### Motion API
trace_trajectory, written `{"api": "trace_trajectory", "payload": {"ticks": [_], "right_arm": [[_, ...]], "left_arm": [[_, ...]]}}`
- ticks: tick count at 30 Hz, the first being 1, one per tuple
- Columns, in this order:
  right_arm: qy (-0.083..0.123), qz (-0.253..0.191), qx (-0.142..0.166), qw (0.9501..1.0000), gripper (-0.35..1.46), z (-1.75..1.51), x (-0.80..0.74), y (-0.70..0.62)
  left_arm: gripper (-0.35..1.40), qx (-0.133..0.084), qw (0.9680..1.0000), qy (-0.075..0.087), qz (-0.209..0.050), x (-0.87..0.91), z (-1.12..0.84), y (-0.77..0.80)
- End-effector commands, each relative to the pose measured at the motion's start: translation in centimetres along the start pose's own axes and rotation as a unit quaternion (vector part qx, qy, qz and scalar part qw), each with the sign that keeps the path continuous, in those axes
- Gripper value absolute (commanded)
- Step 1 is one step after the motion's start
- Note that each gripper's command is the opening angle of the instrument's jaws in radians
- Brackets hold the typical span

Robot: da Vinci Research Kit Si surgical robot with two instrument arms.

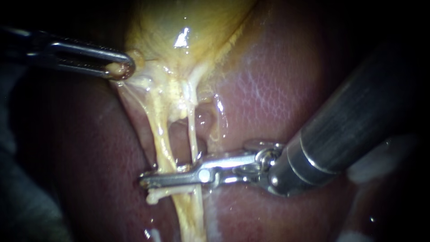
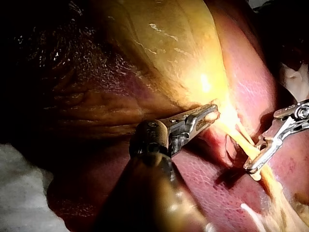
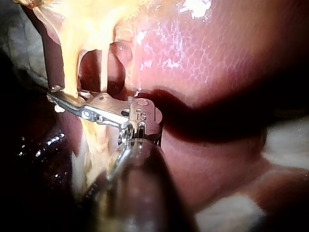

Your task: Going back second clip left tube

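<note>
Pink liver (image 1: 277, 89) lay behind it all. The left instrument (image 1: 124, 68) gripped the gallbladder (image 1: 188, 27) taut, and the right instrument (image 1: 150, 176) sat clenched across the left tube (image 1: 162, 143). Backing away unreleased, it could have torn that stretched tube.

A white, fibrous cloth padding (image 2: 19, 198) forms the bed beneath the specimen. It shows only at the margins. In the left wrist view it is a rumpled, fluffy mass beyond the edge of the tissue. In the right wrist view it is pale folds past the tissue's shadowed rim. The dark red, wet, finely mottled liver (image 1: 286, 89) lies directly on this padding and covers nearly all of it, its rounded edge meeting the cloth. The pale yellow, glistening gallbladder (image 1: 188, 27) rests on the liver and does not touch the padding.
</note>
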Motion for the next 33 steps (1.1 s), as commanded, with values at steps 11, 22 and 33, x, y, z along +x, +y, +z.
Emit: {"api": "trace_trajectory", "payload": {"ticks": [11,22,33], "right_arm": [[-0.013,-0.111,-0.032,0.9932,0.43,0.12,0.07,0.1],[-0.052,-0.267,-0.132,0.9531,0.48,-0.07,0.1,0.15],[-0.146,-0.437,-0.141,0.8762,0.49,-0.55,0.21,-0.49]], "left_arm": [[-0.35,0.0,1.0,0.0,0.0,0.0,0.0,0.0],[-0.35,-0.001,1.0,0.0,0.0,-0.01,-0.01,-0.01],[-0.35,-0.001,1.0,0.0,0.0,-0.01,-0.03,-0.01]]}}
